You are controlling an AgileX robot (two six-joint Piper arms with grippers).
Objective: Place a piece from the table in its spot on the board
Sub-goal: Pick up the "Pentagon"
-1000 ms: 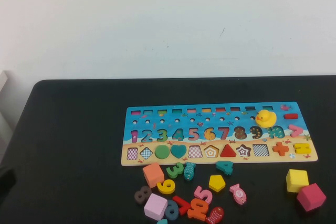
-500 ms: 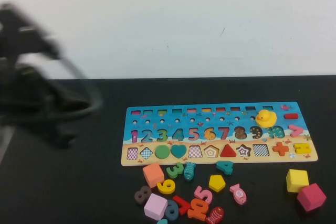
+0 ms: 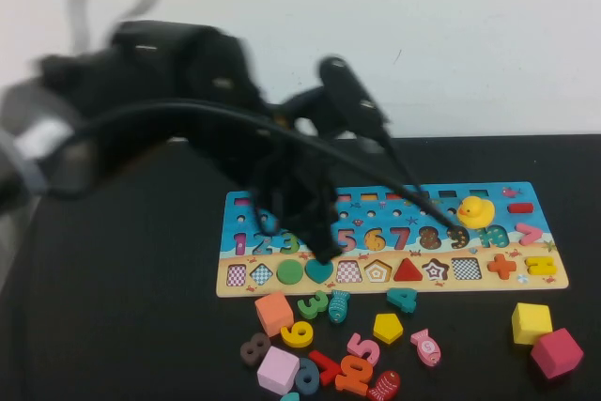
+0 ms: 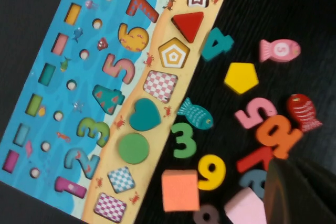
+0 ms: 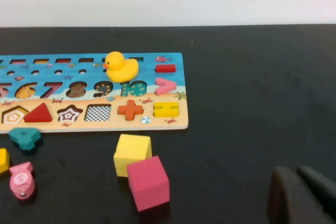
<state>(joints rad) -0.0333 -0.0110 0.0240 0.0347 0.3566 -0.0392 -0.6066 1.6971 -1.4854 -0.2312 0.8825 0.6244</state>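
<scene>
My left gripper (image 3: 315, 232) hangs over the left half of the board (image 3: 512, 232), jaws pressed together and holding nothing. My right gripper (image 5: 302, 195) sits at the lower right of its own view; I cannot tell its state. The piece (image 3: 388, 328) lies flat on the table (image 3: 122, 326), lower centre of the frame, just below the board. It looks light, stiff and thin, so I would pinch opposite edges. A teal four (image 3: 402, 300), pink five (image 3: 363, 347) and pink fish (image 3: 425, 347) crowd it.

left arm: blurred, reaching in from the left side
left gripper (image 3: 315, 237): closed, empty, pointing down
right gripper (image 5: 302, 195): fingertips together, well above the table, empty
</scene>
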